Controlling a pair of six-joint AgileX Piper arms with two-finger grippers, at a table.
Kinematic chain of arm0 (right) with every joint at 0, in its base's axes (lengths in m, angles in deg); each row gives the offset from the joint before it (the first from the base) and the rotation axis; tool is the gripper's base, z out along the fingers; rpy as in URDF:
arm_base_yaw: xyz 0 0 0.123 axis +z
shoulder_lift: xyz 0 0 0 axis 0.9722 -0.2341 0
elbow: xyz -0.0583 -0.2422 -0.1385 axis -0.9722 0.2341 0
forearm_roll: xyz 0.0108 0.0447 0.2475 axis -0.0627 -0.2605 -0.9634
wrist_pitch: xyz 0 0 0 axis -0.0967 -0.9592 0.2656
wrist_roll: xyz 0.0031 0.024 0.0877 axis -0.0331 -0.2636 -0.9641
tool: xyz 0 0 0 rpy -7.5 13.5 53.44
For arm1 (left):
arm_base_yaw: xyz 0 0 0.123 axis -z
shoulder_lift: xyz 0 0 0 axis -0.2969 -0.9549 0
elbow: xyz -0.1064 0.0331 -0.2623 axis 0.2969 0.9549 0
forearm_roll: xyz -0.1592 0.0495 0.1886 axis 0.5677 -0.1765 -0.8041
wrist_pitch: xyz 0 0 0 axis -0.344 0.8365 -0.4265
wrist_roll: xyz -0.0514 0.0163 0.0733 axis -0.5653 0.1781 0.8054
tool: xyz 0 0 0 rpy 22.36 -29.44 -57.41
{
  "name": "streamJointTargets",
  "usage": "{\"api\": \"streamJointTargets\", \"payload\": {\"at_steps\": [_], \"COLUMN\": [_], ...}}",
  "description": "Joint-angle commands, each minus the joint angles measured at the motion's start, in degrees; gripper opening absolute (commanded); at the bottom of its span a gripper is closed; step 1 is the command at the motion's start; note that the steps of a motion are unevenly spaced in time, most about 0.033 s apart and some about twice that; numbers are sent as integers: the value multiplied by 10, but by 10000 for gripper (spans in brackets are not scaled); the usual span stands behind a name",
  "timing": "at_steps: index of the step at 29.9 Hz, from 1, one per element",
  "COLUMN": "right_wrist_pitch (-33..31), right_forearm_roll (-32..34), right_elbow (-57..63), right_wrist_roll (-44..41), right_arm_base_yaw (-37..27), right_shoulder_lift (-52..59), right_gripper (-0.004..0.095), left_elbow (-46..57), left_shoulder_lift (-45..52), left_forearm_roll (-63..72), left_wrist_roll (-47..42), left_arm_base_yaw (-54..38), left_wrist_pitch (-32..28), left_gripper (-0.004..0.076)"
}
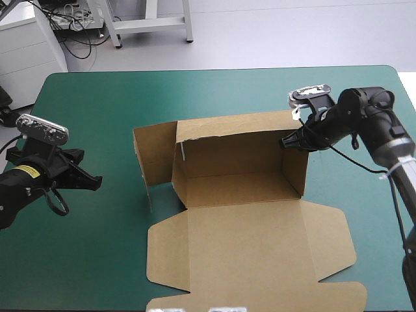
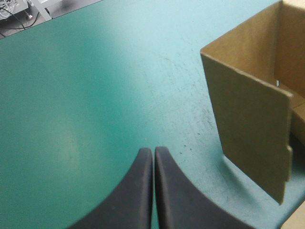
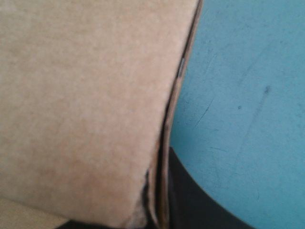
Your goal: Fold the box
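The brown box [image 1: 240, 195] stands mid-table with its back wall and both side walls raised and its lid lying flat toward the near edge. My right gripper [image 1: 289, 140] is at the top of the right wall, shut on the box. In the right wrist view the board [image 3: 90, 100] fills most of the picture, its edge running down between the black fingers [image 3: 190, 200]. My left gripper [image 1: 91, 182] hovers over the cover left of the box, shut and empty. In the left wrist view its fingertips [image 2: 153, 157] meet, with the box's left flap [image 2: 252, 129] ahead and to one side.
The teal-green cover [image 1: 91, 110] lies bare to the left and behind the box. The lid's flaps [image 1: 338, 253] reach close to the table's near edge. A white cabinet [image 1: 26, 45] and a table frame stand beyond the far edge.
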Motion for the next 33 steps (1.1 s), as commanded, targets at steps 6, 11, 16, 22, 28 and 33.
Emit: {"api": "streamJointTargets", "payload": {"at_steps": [6,11,16,22,28,33], "right_wrist_pitch": [-29,-6,3,50,19,-43], "right_forearm_roll": [5,5,4,3,3,8], "right_elbow": [-108,-171,-202,-206,-235,-298], "right_wrist_roll": [-1,0,0,5,12,1], "right_arm_base_yaw": [-4,-4,-4,-4,-4,-4], "right_shoulder_lift": [-100,-165,-210,-230,-230,-209], "right_gripper": [-23,-23,19,266,582,622], "left_elbow": [-15,-15,-15,-15,-15,-15], "left_shoulder_lift": [7,7,7,7,7,7], "left_forearm_roll": [9,14,28,30,26,24], "left_wrist_roll": [-4,-4,-4,-4,-4,-4], "left_arm_base_yaw": [-1,-1,-1,-1,-1,-1], "left_wrist_pitch": [-63,-61,-52,-54,-54,-51], "left_gripper": [-6,-6,-6,-6,-6,-6]}}
